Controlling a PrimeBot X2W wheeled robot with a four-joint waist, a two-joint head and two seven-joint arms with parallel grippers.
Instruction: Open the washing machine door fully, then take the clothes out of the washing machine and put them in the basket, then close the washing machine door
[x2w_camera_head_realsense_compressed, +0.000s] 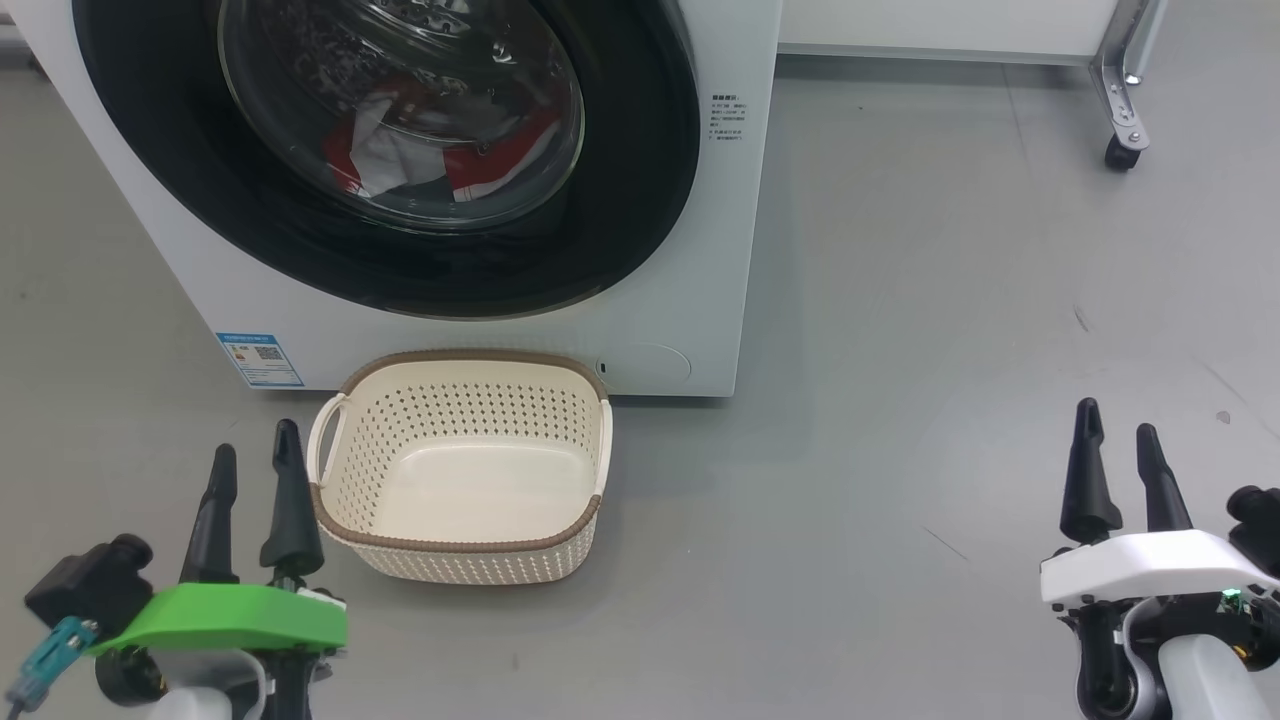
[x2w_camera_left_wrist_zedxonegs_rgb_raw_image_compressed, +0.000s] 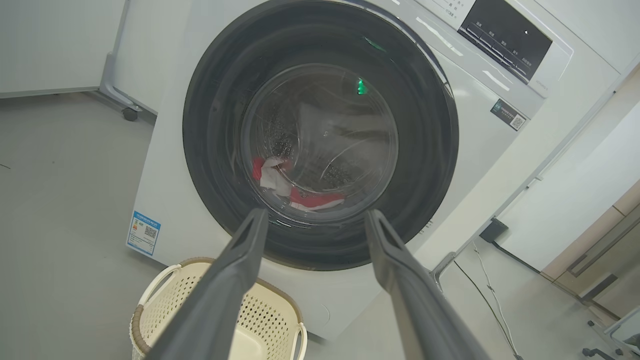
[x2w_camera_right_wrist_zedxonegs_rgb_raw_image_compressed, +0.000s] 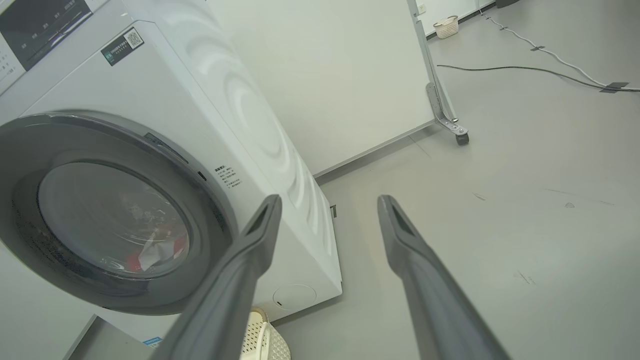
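Washing machine (x2w_camera_head_realsense_compressed: 705, 300), a big white front-loading box, stands on the grey floor (x2w_camera_head_realsense_compressed: 900, 450). Its large round door (x2w_camera_head_realsense_compressed: 640, 180), with a glossy black rim and a bulging clear glass window, sits shut, standing out from the front. Red garments (x2w_camera_head_realsense_compressed: 480, 175) mixed with white fabric lie low in the drum, seen through the lower part of the glass. A small blue sticker (x2w_camera_head_realsense_compressed: 259, 360) is at the machine's lower left corner in the head view.

A small cream plastic basket (x2w_camera_head_realsense_compressed: 460, 565) with perforated sides, a brown woven-look rim and two loop handles stands on the floor directly below the door, close against the machine's base. Whether they touch cannot be told.

Left gripper (x2w_camera_head_realsense_compressed: 256, 440), green-capped: jaws wide, holding nothing. In the head view its fingers rise just left of the basket's left handle. In the left wrist view they aim at the door's lower rim, apart from it, with the basket beneath.

Right gripper (x2w_camera_head_realsense_compressed: 1117, 420), white-capped: jaws wide, holding nothing, over floor well to the right of machine and basket.

A grey metal frame leg (x2w_camera_head_realsense_compressed: 1122, 90) on a black caster stands at far right, beyond the machine.
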